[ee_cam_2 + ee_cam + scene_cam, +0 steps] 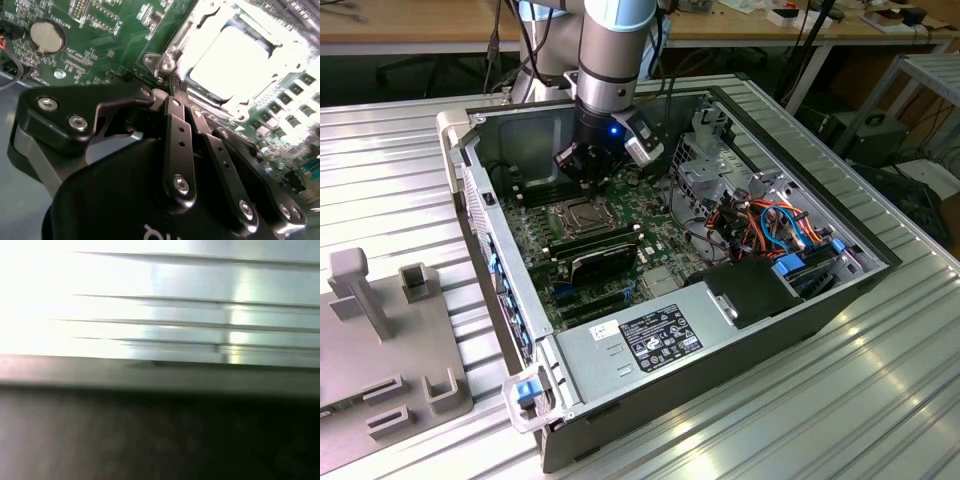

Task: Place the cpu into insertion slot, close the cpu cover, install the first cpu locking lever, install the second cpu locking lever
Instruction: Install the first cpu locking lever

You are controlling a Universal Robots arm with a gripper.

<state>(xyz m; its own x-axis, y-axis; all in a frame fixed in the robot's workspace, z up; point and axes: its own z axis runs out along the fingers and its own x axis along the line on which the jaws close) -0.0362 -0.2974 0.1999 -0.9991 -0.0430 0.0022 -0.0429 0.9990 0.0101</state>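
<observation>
We counted one cpu [235,60], seated in insertion slot [576,217], one cpu cover [172,55] closed over it. Gripper [172,92] fingers pinched together at cover's corner, gripping nothing visible. Levers hard to discern.

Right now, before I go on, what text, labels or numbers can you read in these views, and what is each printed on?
No text can be quoted.
On the power supply label: black print, too small to read.
On the motherboard: white lettering, too blurred to read.
On the end effector housing: a white mark, cut off at the picture's edge, unreadable.
</observation>
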